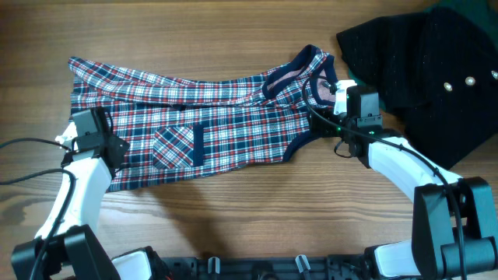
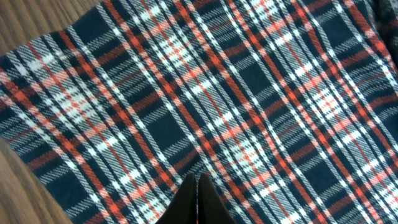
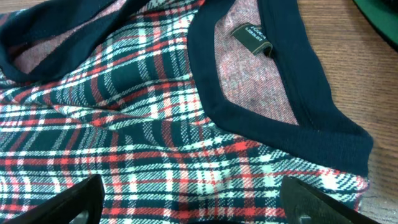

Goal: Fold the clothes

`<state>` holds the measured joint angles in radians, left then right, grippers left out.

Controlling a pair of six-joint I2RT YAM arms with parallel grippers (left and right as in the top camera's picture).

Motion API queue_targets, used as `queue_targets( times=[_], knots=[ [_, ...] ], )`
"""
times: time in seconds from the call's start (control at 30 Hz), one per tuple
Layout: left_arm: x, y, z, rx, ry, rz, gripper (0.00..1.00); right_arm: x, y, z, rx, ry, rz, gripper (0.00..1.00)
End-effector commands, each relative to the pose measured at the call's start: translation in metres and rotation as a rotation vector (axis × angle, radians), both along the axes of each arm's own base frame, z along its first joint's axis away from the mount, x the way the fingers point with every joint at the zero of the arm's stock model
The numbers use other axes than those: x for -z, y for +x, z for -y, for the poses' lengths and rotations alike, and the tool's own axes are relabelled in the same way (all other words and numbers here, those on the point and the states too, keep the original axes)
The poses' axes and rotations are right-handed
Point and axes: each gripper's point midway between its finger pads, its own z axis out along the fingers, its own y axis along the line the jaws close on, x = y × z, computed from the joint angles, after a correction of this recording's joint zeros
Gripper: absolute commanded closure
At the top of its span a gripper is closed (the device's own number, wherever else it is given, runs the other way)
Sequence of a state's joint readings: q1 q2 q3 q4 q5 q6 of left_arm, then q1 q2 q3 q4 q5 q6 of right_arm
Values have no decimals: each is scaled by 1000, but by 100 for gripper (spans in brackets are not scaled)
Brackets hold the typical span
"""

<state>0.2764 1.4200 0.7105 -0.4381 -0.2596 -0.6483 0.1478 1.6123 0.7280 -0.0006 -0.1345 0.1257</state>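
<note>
The red, white and navy plaid sleeveless garment (image 1: 218, 117) lies spread across the table, neck to the right, with a patch pocket (image 1: 177, 146) facing up. My left gripper (image 1: 109, 145) is over its lower left edge; in the left wrist view its fingers (image 2: 198, 183) are shut together just above the plaid (image 2: 205, 93), with no cloth seen between them. My right gripper (image 1: 327, 115) is at the neck end. In the right wrist view it is open (image 3: 199, 205) over the plaid (image 3: 155, 143), below the navy neck trim (image 3: 249, 118) and label (image 3: 250, 38).
A black garment with small metal studs (image 1: 420, 62) lies at the back right, close to my right arm. Dark green fabric (image 1: 475, 15) is in the far right corner and shows in the right wrist view (image 3: 380, 18). Bare wood lies in front of the garment.
</note>
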Motion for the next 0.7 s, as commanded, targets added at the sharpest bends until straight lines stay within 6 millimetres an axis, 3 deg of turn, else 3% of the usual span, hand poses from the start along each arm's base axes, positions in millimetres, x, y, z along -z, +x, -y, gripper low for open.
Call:
queue_targets(
  times=[0.0,0.17,0.33,0.47,0.67],
  knots=[
    [17,-5,-2,14,-14,-56,96,4,0,-3,-39,-3,-2,8],
    [48,-10,0,13,-41,-138,96,11,-2,-2,-43,-18,-18,8],
    [52,-12,8,10,-89,-145,96,35,-11,-2,-47,-20,-95,9],
    [58,-21,26,37,-187,-176,96,38,-12,-2,-29,-9,-109,9],
    [63,-47,50,49,-308,-275,96,56,-48,0,75,55,-307,10]
  ],
)
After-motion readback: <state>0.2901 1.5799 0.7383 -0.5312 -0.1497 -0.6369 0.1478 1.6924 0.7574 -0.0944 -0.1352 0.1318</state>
